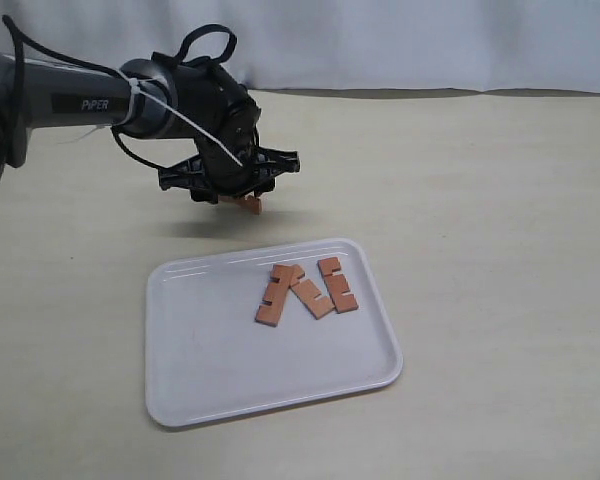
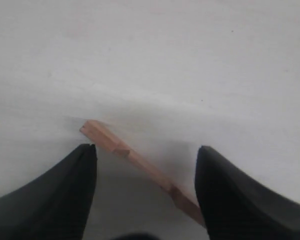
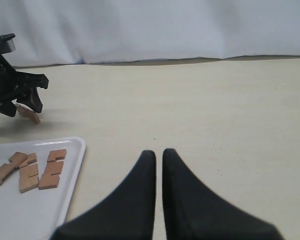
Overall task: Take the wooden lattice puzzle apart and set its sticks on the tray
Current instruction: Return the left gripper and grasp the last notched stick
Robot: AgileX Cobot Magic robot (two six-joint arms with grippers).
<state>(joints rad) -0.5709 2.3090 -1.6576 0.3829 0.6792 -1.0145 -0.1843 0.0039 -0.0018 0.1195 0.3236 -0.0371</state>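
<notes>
Now L gripper [image 2: 146, 150] is open around stick [image 2: 142, 166], slanted btwn jaws.

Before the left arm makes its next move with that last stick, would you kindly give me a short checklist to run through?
1. Stick held by the left gripper: not ok; the fingers are still open around it.
2. Grip firm: not ok; the stick sits slanted between the fingers.
3. Stick off the table: not ok; it still lies there.
4. Left gripper over the tray: not ok; it hangs beyond the far rim.
5. Bare room on the tray: ok, beside the three sticks there.
6. Right gripper out of the way: ok; shut, empty, off to the side.
</notes>
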